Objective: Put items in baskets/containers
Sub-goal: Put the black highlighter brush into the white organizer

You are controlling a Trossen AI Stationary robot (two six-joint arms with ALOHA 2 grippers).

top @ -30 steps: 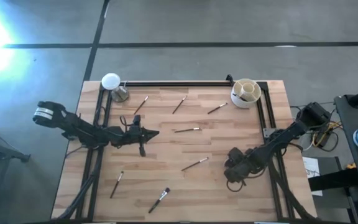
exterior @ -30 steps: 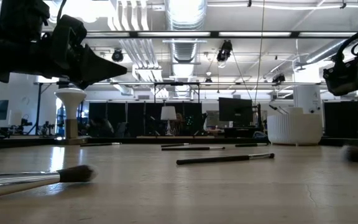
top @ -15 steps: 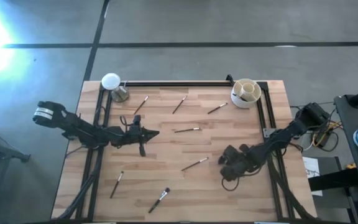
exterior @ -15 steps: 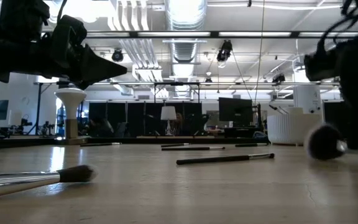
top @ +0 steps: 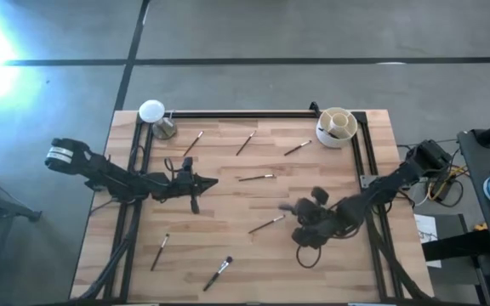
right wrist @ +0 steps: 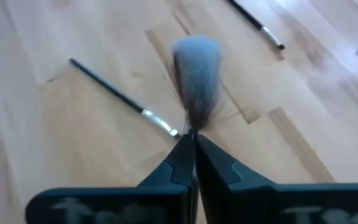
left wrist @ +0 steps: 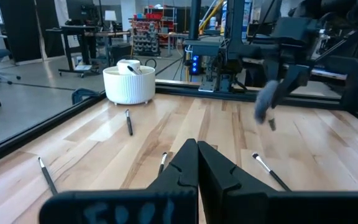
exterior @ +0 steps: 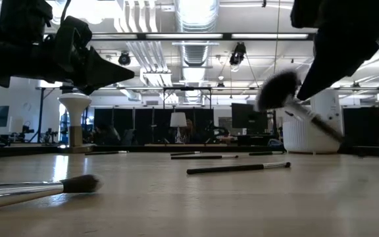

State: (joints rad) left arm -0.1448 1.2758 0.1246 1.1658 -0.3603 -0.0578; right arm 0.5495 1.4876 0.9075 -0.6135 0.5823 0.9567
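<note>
**Right arm lifts a fluffy brush off the desk**

High view: the right gripper (top: pixel 300 223) sits over the right-centre of the desk (top: pixel 228 255), beside a thin brush (top: pixel 266 224) lying on the wood. The left gripper (top: pixel 202 182) hangs over the left-centre. The cream-white cup (top: pixel 335 127) stands at the far right corner, well apart from both arms. Loose brushes lie scattered over the wood, one with a wider head (top: pixel 218 273) near the front edge. A flat white disc on a stand (top: pixel 152 112) is at the far left corner.

Low view: the fluffy brush (exterior: pixel 278 92) is held tilted in the air, head up, clear of the desk, in front of the cup.

Left wrist view: the left fingers (left wrist: pixel 194 163) are pressed together with nothing between them.

Right wrist view: the right fingers (right wrist: pixel 194 155) are clenched on the fluffy brush just below its grey bristles, above the desk.
</note>
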